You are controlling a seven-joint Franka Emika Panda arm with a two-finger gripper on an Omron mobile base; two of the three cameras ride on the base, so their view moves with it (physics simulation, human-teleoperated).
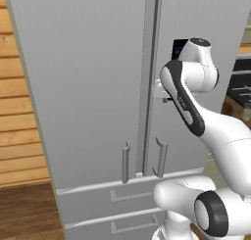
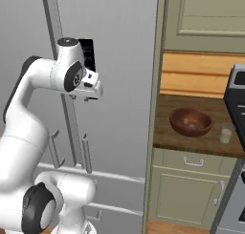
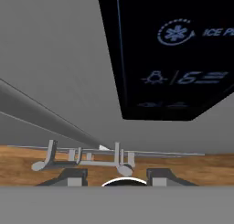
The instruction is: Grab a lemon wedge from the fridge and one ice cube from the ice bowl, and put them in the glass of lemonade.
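— Wooden flooring and plank wall frame the scene; what stands in front?
— The fridge [image 1: 93, 87], grey, both doors shut, its two slim bar handles [image 1: 126, 161] side by side above the lower drawers.
— And the hand?
— The hand [image 2: 93, 92] is raised close against the right door, just below the dark control panel [image 3: 173, 54]. In the hand view its fingertips [image 3: 73, 175] stand partly apart with nothing between them.
— Where are the other things?
— In the right base view, at about three o'clock of the fridge, the bench [image 2: 167, 132] carries the ice bowl [image 2: 191, 122], with the glass of lemonade [image 2: 226, 132] just beside it at its four o'clock.
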